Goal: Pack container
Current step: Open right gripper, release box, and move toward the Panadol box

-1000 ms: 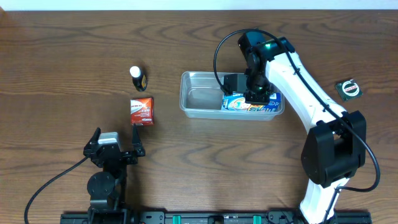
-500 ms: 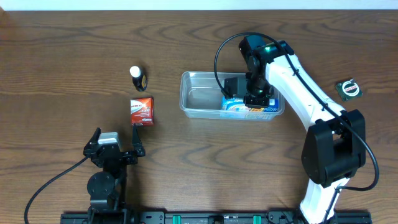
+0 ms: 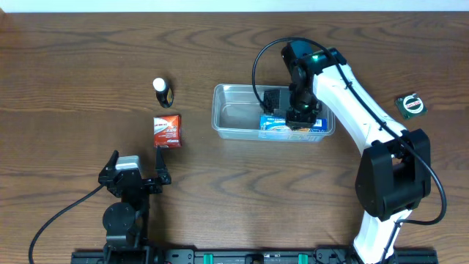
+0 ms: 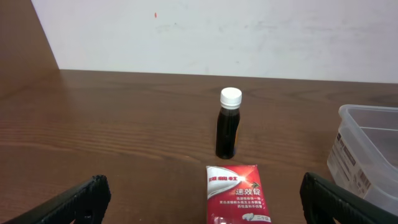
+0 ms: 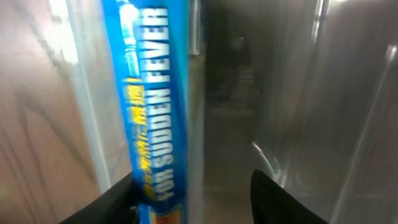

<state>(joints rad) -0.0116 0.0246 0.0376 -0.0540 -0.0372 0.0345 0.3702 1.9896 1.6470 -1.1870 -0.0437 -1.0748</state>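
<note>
Container (image 3: 220,122) sat mid-surface (image 3: 88,51), a clear tub lying lengthwise, left half bare. Blue box (image 3: 281,125) lay in its right end along the near wall. A second earlier we had seen the box riding higher and pinched. Now it had dropped lower inside the tub. Right fingers (image 5: 283,199) had parted and stood spread, one on each side of the box edge, with a gap on the right side, so we judged the box released. That put one item packed, and the arm (image 3: 352,95) needed only to lift clear.

Around it: red packet (image 3: 167,130) and dark bottle (image 3: 161,92) with a white cap stood left of the tub, well apart from it, the bottle just behind the packet. Both were unpacked. Left fingers (image 4: 71,202) were spread wide and held nothing, parked near the front edge and facing those two. A small green item (image 3: 410,104) lay far right.

In the way: the right arm hung over the tub's right half. We noted nothing between the left fingers and the packet.
</note>
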